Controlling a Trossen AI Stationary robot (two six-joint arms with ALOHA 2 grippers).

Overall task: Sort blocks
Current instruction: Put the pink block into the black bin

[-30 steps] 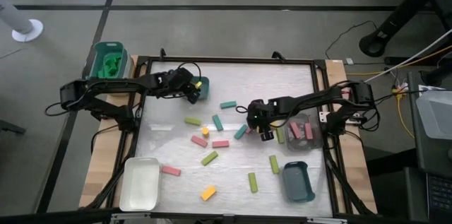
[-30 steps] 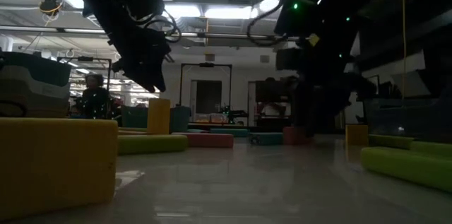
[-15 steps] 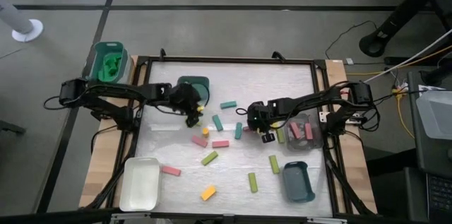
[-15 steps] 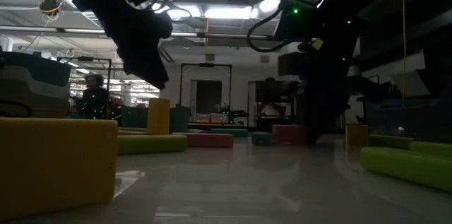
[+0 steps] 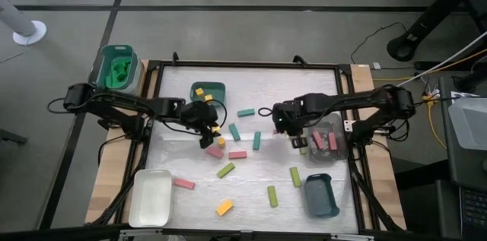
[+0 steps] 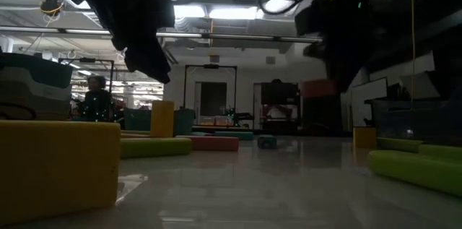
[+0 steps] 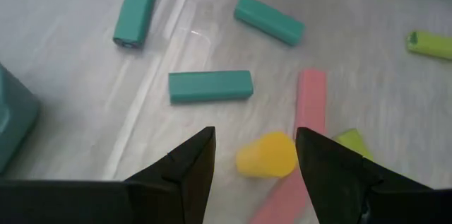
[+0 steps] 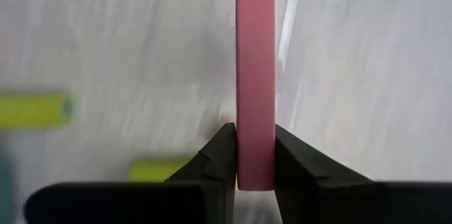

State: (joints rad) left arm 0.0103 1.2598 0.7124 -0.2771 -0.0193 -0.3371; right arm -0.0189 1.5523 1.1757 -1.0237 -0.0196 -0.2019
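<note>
1. The right hand (image 8: 255, 155) is closed on a pink block (image 8: 255, 86). The block stands out straight between the two fingers, and it is gripped near one end only.
2. In the high view the right hand (image 5: 297, 131) is above the tabletop (image 5: 304, 89), just beside the clear tray (image 5: 332, 152) on the right side, where pink blocks already lie. I judge that the step in hand is to carry this block to that tray.
3. To do it well, the arm should keep the block level and bring it fully over the tray before the fingers open. Because the grip is near one end, a fast swing could make the block turn between the fingers.
4. The release should be low inside the tray, so the block does not bounce on the rim or on the blocks that are there.
5. The left hand (image 7: 254, 157) is part open and hangs over a small yellow block (image 7: 266, 155), which touches a pink block (image 7: 300, 139) lying on the tabletop.
6. For this pick the fingers should come down on two free sides of the yellow block, and not catch the pink one beside it.
7. Many blocks are not yet sorted: teal (image 5: 245, 112), lime green (image 5: 225, 169), pink (image 5: 183, 184) and yellow-orange (image 5: 224, 207) ones lie across the middle of the tabletop.
</note>
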